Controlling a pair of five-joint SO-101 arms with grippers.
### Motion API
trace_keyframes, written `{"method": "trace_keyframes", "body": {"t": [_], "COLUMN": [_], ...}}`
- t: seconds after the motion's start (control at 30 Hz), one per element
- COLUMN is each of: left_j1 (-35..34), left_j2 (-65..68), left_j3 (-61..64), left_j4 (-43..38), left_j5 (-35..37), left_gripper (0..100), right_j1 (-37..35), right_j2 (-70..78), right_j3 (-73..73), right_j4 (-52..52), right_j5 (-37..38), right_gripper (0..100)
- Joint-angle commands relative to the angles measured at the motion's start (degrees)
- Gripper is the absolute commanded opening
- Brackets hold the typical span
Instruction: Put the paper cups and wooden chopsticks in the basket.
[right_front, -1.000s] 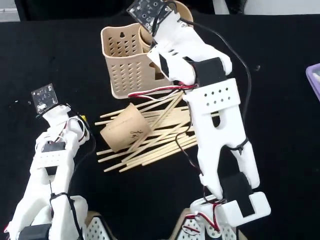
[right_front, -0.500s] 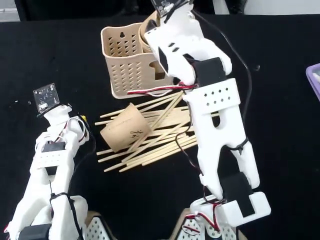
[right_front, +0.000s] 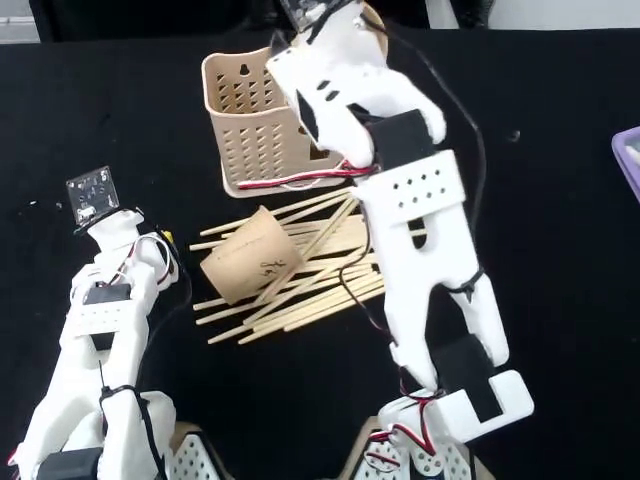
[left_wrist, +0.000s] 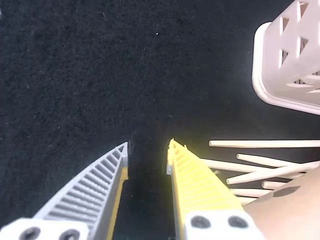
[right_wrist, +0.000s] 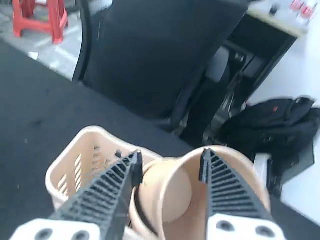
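The right gripper (right_wrist: 171, 155) is raised above the far side of the basket (right_wrist: 75, 160). Its two black ribbed fingers stand moderately spread close to a paper cup (right_wrist: 170, 192) without clasping it. This cup is smooth tan paper, round and tapered. Its mouth faces back towards the wrist, so the flat inner base is visible and its long axis runs roughly along the fingers. The basket, directly beneath these fingertips, is beige moulded plastic, a rectangular tub with rounded corners. Its walls are pierced by rows of small slots. The left gripper (left_wrist: 148, 145) sits low over the black cloth (right_front: 560, 250), a matt, finely napped surface. Its jaws, one grey and one yellow, both ridged, are parted by a narrow gap with nothing between them. The wooden chopsticks (right_front: 310, 285) lie just beside its yellow finger. They are pale, slender, straight rods in a loose fanned heap, and their long axes run mostly from this gripper towards the right arm, with a few crossing at an angle. The second paper cup (right_front: 250, 257) rests on its side on top of this heap, close beside the yellow finger. Its axis follows the sticks, and which end is the mouth cannot be determined.
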Motion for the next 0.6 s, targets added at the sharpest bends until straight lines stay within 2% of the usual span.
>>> {"method": "trace_keyframes", "body": {"t": [0.0,0.27,0.33,0.4,0.57], "left_j1": [0.7,0.7,0.7,0.7,0.4], "left_j2": [-1.6,-1.6,-1.6,-1.6,-1.6], "left_j3": [-0.7,-0.7,-0.7,-0.7,-0.1], "left_j4": [-0.9,-0.8,-0.7,-0.5,-0.8], "left_j5": [-0.6,-0.6,-0.6,-0.6,-0.6], "left_gripper": [14,14,14,14,14], "right_j1": [-0.4,1.1,2.5,4.6,9.7], "right_j2": [-3.1,-8.7,-8.0,-6.8,-3.3], "right_j3": [-6.5,-12.1,-10.2,-8.8,-8.6], "right_j4": [1.8,13.6,14.4,14.3,13.7], "right_j5": [-0.4,-0.2,-0.1,-0.1,-0.1], "right_gripper": [19.8,19.0,12.3,1.0,4.4]}}
